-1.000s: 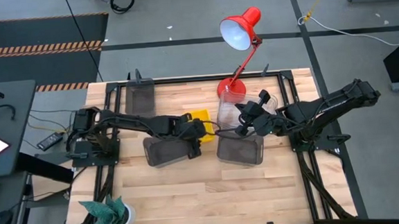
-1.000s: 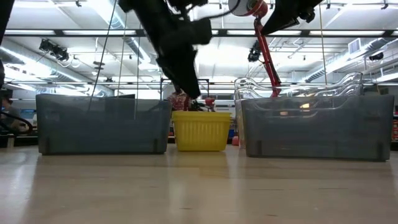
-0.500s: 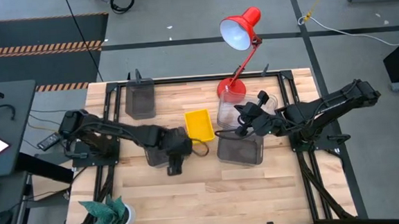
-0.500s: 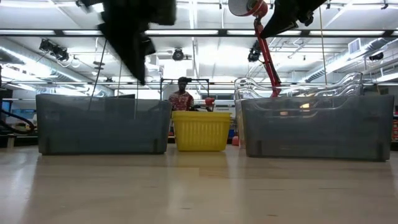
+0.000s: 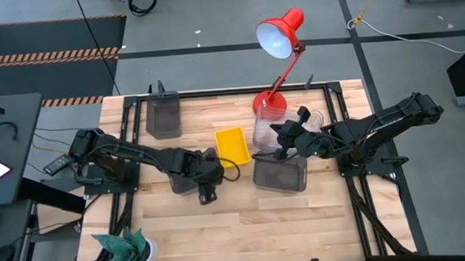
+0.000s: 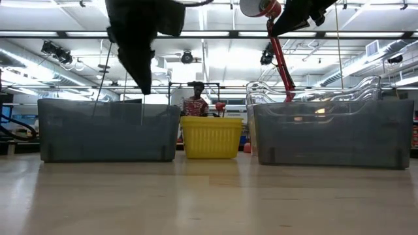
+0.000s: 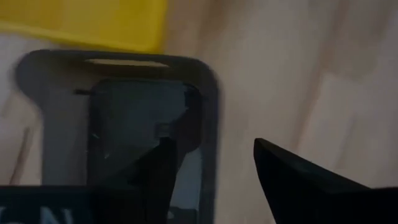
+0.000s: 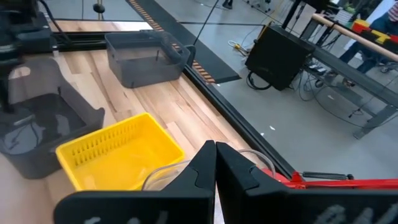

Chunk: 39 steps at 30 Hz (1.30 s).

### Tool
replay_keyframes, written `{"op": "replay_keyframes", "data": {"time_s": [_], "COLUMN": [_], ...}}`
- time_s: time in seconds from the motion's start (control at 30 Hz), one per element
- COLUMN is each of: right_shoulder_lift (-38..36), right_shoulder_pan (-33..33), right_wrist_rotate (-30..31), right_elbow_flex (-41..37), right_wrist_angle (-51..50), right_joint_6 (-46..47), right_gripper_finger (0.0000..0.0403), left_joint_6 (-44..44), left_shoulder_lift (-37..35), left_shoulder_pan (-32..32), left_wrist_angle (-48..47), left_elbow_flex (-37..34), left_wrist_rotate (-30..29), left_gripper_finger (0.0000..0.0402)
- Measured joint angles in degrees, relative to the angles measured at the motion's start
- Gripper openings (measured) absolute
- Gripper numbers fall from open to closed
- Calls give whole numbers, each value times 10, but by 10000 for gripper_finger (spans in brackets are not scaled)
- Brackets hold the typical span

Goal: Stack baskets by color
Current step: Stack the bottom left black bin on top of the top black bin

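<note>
Bare table (image 5: pixel 246 219) lies open in front of the baskets (image 5: pixel 233 146).

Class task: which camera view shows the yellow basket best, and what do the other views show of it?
The high view: the yellow basket shows whole, open side up, between two grey baskets. The low view gives only its ribbed side wall. The right wrist view shows most of its inside. The left wrist view catches just a blurred corner.

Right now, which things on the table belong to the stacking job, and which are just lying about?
Job:
yellow basket
grey basket by the left gripper
grey basket at the back left
grey basket near the right arm
clear baskets

Lying about:
red lamp
plant
</note>
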Motion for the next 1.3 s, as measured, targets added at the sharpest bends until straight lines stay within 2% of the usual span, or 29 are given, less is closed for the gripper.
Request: {"op": "replay_keyframes", "data": {"time_s": [0.1, 0.4, 0.53, 0.87, 1.07, 1.3], "right_shoulder_lift": [0, 0, 0, 0, 0, 0], "right_shoulder_pan": [0, 0, 0, 0, 0, 2], "right_wrist_rotate": [-2, -11, -13, -16, -32, -41], "right_elbow_flex": [0, 0, 0, 0, 0, 0], "right_wrist_angle": [0, 8, 10, 10, 11, 15], "right_joint_6": [0, -9, -10, -11, -11, -13], "right_gripper_finger": [10, 10, 10, 10, 10, 10], "left_joint_6": [-43, -39, -26, 17, 18, 24], "left_shoulder_lift": [8, 35, 35, 35, 35, 68], "left_shoulder_pan": [2, 10, 16, 30, 51, 57], "left_wrist_angle": [-1, -49, -36, -51, -60, -59], "left_elbow_flex": [0, 0, 1, 0, 0, 0], "left_wrist_rotate": [-13, -35, 3, -9, 13, 36], "left_gripper_finger": [202, 150, 131, 131, 122, 117]}}
